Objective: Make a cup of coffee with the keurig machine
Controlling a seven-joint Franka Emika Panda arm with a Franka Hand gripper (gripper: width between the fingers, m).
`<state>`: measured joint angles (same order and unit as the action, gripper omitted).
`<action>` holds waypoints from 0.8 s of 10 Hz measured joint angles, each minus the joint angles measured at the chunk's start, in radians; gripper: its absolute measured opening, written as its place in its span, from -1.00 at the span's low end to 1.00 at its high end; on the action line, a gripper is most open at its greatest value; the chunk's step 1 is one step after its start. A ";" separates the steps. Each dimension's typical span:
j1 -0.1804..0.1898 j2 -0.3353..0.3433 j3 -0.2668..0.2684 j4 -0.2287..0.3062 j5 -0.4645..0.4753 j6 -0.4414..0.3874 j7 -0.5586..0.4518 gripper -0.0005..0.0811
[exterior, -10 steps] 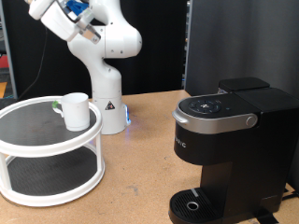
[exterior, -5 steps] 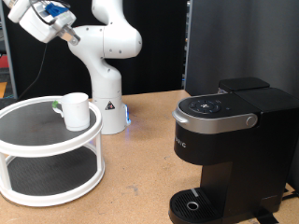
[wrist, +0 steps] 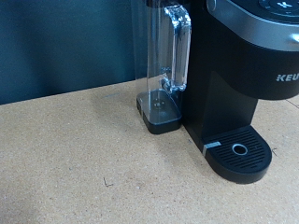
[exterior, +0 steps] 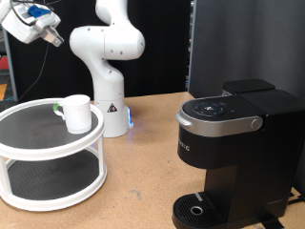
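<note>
The boxy black keurig machine (exterior: 238, 153) sits at the table's (exterior: 143, 181) right edge, lid down. The white cylindrical cup (exterior: 76, 113) rests on a white two-tier stand (exterior: 48, 153) near the left edge. My end effector (exterior: 29, 21) hangs high above it; I can't tell its grip state. A descent from that height could knock the cup over.

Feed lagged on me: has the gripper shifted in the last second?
Yes. In the exterior view the gripper has swung toward the view's left, away from the robot's fixed white base, and now sits high above the cup.

Brown tabletop (exterior: 143, 181); dark panel (exterior: 243, 43) behind, possibly curtain.
</note>
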<state>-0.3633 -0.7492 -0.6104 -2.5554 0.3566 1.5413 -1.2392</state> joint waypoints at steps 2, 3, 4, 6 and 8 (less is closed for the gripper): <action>-0.007 -0.001 -0.013 0.005 0.000 -0.007 0.001 -0.98; -0.007 0.000 -0.013 0.003 0.000 -0.007 0.001 -0.98; -0.007 0.002 -0.013 -0.001 -0.003 -0.004 -0.004 -0.98; -0.007 0.011 -0.019 -0.030 -0.010 0.039 -0.046 -0.98; -0.007 0.025 -0.024 -0.081 -0.011 0.131 -0.087 -0.98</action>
<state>-0.3706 -0.7243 -0.6347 -2.6360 0.3456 1.6719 -1.3259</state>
